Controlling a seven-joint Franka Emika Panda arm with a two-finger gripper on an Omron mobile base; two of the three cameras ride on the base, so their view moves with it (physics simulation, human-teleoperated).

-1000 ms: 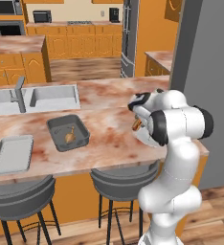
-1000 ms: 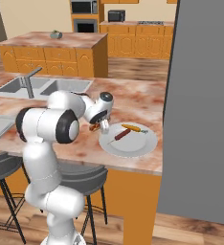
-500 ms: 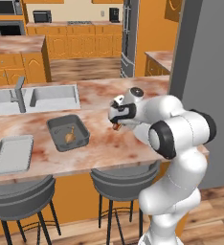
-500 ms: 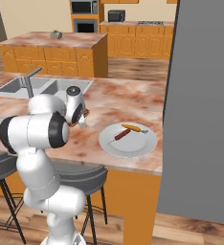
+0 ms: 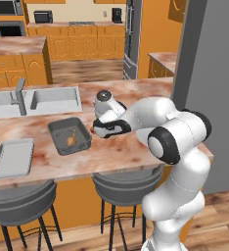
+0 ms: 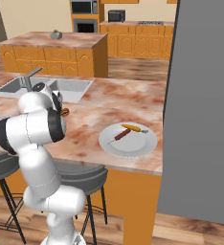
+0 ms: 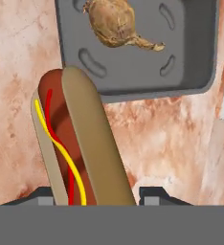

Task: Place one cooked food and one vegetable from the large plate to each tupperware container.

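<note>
Jaws pinching a hot dog (image 7: 78, 143) beside the tub (image 7: 190, 72) holding an onion; tray (image 5: 11, 158) unfilled, lower-left

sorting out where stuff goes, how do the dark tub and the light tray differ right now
The dark tub is deep with tall walls; the light tray is shallow and flat. The tub is dark grey and the tray pale grey. The tub already holds an onion, while the tray looks bare. The tub sits nearer the end effector, which carries a hot dog. Both are lidless, rectangular, round-cornered, on the counter.
</note>
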